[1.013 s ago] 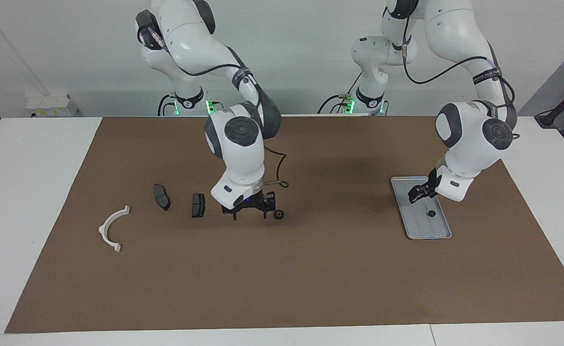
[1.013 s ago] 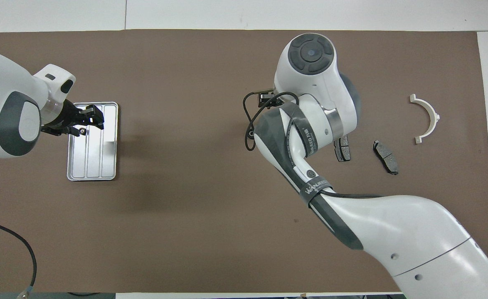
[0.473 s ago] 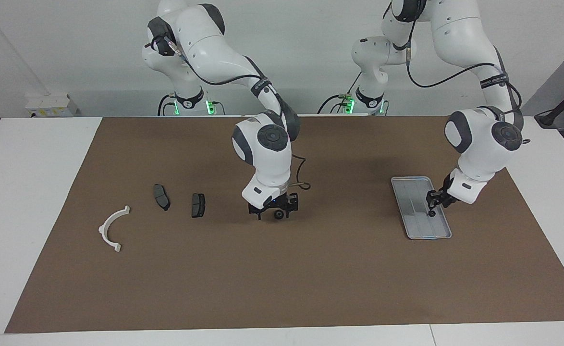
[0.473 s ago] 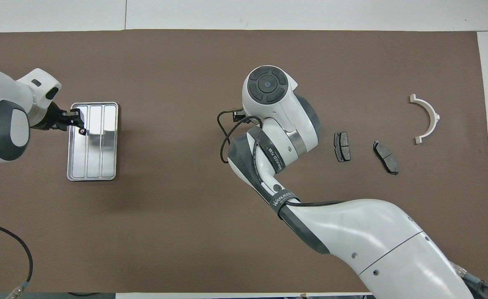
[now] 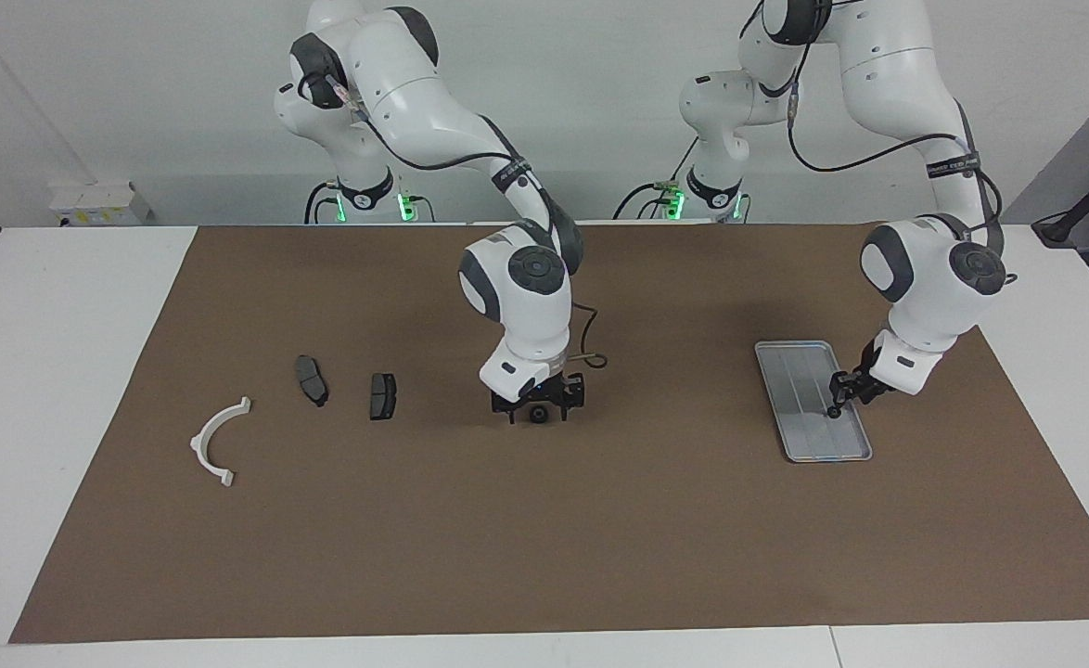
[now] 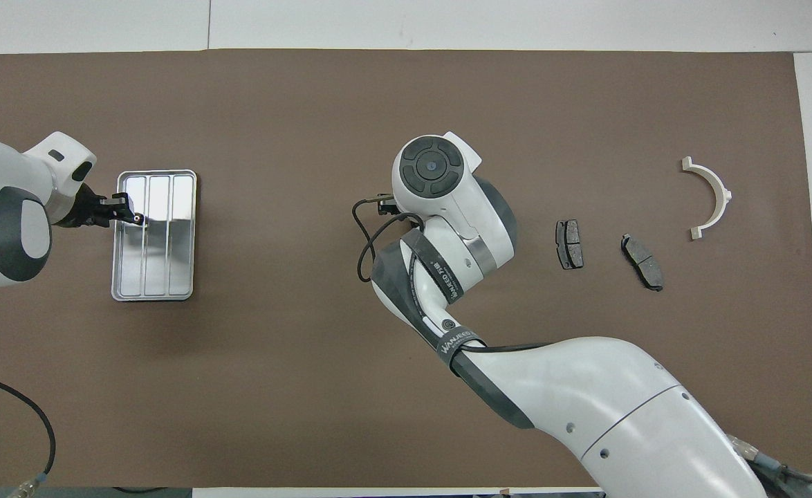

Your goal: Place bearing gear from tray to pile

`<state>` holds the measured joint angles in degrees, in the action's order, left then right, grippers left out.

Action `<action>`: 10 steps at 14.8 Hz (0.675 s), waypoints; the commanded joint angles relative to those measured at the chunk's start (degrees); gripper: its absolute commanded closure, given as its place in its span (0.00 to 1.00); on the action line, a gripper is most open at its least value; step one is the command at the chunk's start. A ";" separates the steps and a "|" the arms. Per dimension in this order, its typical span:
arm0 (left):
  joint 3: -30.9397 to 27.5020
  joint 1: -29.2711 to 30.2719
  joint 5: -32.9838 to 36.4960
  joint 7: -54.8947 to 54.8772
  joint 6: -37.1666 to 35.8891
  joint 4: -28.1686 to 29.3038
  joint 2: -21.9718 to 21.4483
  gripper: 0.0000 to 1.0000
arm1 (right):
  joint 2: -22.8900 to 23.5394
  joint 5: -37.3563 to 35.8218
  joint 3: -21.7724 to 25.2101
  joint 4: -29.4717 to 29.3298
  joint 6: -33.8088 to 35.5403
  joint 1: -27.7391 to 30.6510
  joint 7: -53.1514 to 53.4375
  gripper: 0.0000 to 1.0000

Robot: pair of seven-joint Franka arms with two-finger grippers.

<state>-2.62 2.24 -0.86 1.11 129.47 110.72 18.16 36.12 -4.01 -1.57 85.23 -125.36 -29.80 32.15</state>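
Note:
A small black bearing gear [image 5: 832, 412] [image 6: 138, 219] lies on the silver ridged tray [image 5: 790, 371] [image 6: 171, 263], near the tray's outer long rim. My left gripper [image 5: 834, 404] [image 6: 129, 216] is down on it, fingers drawn in on the gear. A second black gear [image 5: 539, 417] rests on the brown mat mid-table. My right gripper [image 5: 537, 413] stands low and open, straddling that gear; from overhead its own wrist hides it. The pile is a white half-ring [image 5: 218, 442] [image 6: 710, 197] and two dark plates [image 5: 312, 379] [image 5: 382, 395].
The brown mat [image 5: 544, 538] covers most of the white table. A loose black cable loop [image 6: 368, 238] hangs off the right wrist. The two dark plates [image 6: 569, 243] [image 6: 642, 261] lie between the right gripper and the half-ring.
My right gripper slid toward the left arm's end of the table and now straddles the gear on the mat. My left gripper came down onto the tray's gear and narrowed its fingers.

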 commanded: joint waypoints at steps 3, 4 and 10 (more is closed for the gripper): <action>-0.02 -0.39 1.03 2.40 2.98 0.99 0.39 0.57 | -0.17 1.11 -0.10 2.92 -2.69 0.36 1.42 0.05; -0.02 -0.39 1.03 2.49 3.33 0.99 0.56 0.57 | -0.17 1.80 -0.19 3.36 -2.96 0.44 1.42 0.05; 0.07 -0.66 1.03 3.98 3.95 0.99 1.00 0.53 | -0.53 5.15 -0.19 4.77 -4.10 0.27 1.51 0.09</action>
<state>-2.44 1.94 -0.86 3.26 131.40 110.74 19.02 36.22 -0.23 -1.50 88.68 -127.98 -29.69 32.44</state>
